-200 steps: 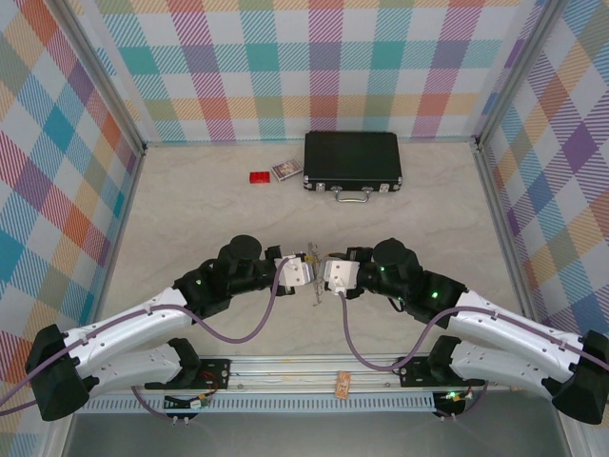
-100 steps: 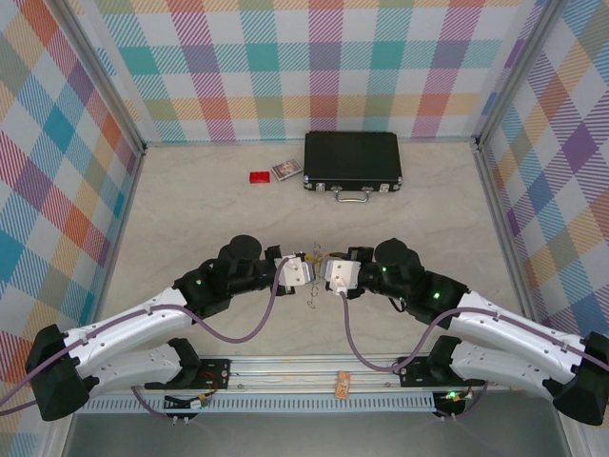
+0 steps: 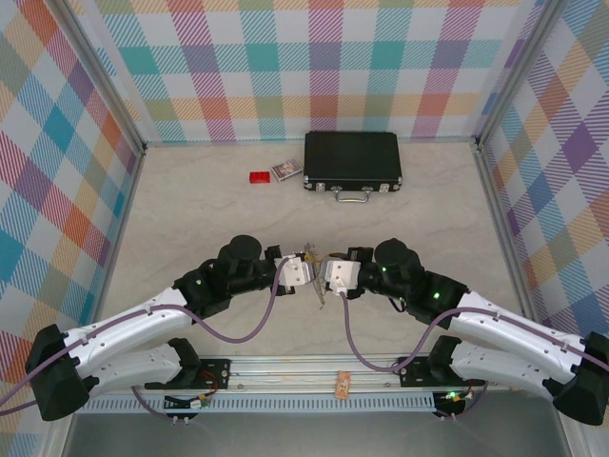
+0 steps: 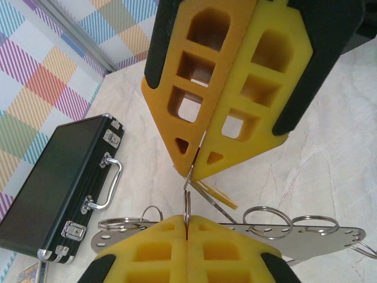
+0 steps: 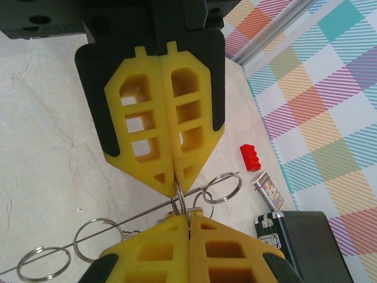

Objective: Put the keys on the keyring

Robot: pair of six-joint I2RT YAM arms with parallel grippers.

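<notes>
Marble-look tabletop, plaid walls. Left gripper and right gripper meet tip to tip at 6 o'clock of the black case, both pinched tight on the keyring. Threading step, judged. Yellow-headed key hangs beside the loop. Next: a fine, steady feed.

Perforated steel strip with split rings: middle occluded in left wrist view. Black hard case cropped by right wrist frame bottom.

Black case at back, small patterned box beside it, red block
</notes>
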